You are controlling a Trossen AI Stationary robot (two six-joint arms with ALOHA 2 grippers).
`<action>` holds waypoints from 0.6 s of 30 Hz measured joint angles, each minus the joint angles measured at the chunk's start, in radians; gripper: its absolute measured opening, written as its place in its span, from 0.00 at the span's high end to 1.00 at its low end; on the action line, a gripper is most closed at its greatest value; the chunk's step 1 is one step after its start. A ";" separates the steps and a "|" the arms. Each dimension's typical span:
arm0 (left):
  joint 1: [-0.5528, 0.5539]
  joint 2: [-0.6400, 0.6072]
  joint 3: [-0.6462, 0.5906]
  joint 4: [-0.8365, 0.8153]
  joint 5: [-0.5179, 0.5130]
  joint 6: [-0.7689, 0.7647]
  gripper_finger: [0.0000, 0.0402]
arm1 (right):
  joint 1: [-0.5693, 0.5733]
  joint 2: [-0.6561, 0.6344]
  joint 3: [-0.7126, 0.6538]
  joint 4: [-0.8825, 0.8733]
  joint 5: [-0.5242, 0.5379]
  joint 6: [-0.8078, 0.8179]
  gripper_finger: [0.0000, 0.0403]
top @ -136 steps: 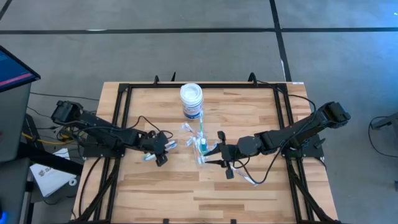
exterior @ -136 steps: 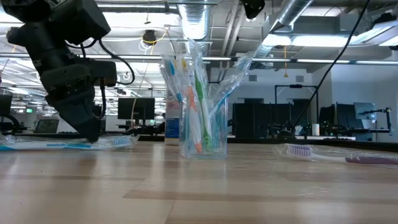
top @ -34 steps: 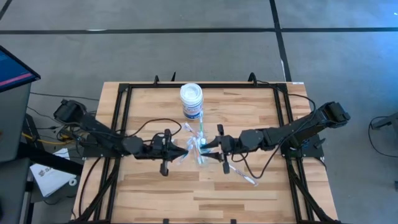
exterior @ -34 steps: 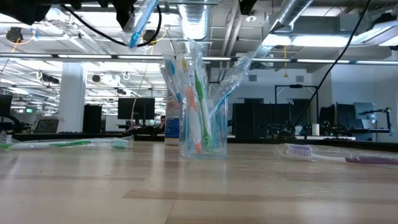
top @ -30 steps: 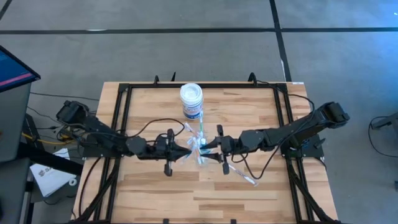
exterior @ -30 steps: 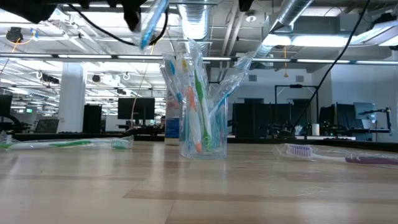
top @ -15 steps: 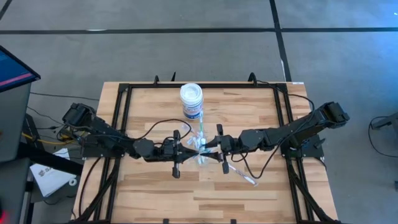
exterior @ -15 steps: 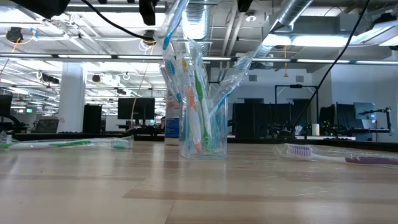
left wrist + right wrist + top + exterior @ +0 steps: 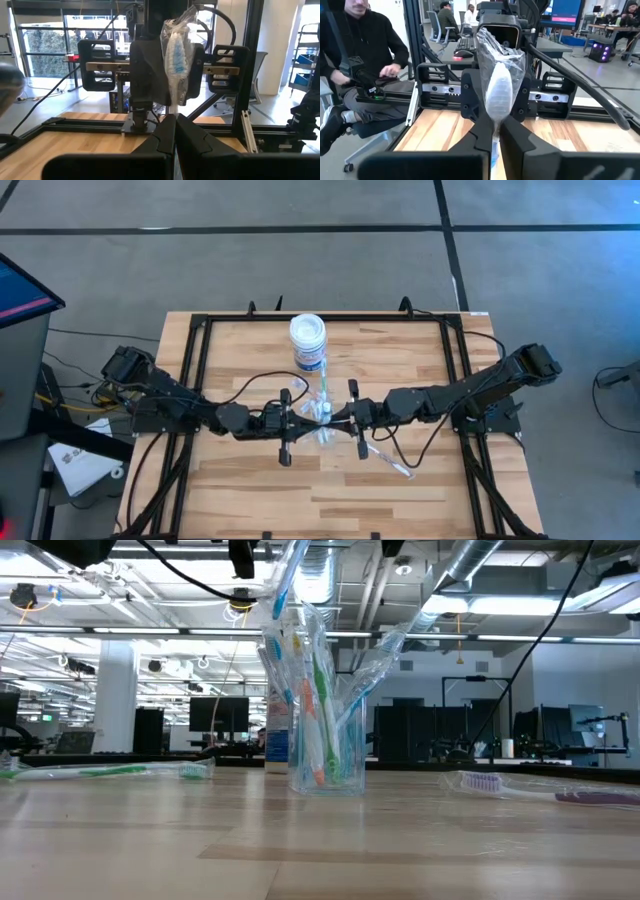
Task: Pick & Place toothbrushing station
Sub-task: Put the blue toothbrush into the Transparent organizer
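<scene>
Left arm reaches in from the left edge of the surface (image 9: 400, 350); left gripper (image 9: 298, 418) sits just left of the clear plastic cup (image 9: 323, 427), fingers closed on a wrapped blue toothbrush (image 9: 286, 575) held above the cup mouth. The left wrist view shows the fingers pinched together with the wrapped brush (image 9: 177, 60) standing up between the two grippers. The cup (image 9: 326, 700) stands upright mid-surface, just in front of the white jar with a blue label (image 9: 308, 342).

Right gripper (image 9: 345, 420) is high above the cup. Its fingers look drawn together on the same wrapper (image 9: 498, 80) in the right wrist view; whether the grip is firm, cannot tell.

Risks, as a judgement:
- both grippers may be pinching one wrapped brush, so an uneven pull could tear the wrapper or yank it free
- the cup is light and crowded; a nudge could tip it
- the brush could snag on wrappers already in the cup and fall outside it

Counts:
- cup: one
- jar: one
- brushes in cup: several, exact count unclear through the wrappers
- held brush: one
- loose brushes on surface: two, a green one (image 9: 110, 771) at left, a purple one (image 9: 540, 787) at right
- a seated person (image 9: 365, 65) shows beyond the surface
</scene>
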 joint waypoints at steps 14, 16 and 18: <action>0.000 0.000 0.000 -0.006 0.002 -0.005 1.00 | 0.005 0.000 0.000 0.000 -0.022 -0.013 0.99; 0.000 0.000 0.000 -0.007 0.002 -0.006 1.00 | 0.005 0.000 0.000 -0.002 -0.022 -0.015 0.99; 0.000 0.000 0.000 -0.010 0.002 -0.005 0.99 | 0.005 0.000 0.000 -0.009 -0.022 -0.015 1.00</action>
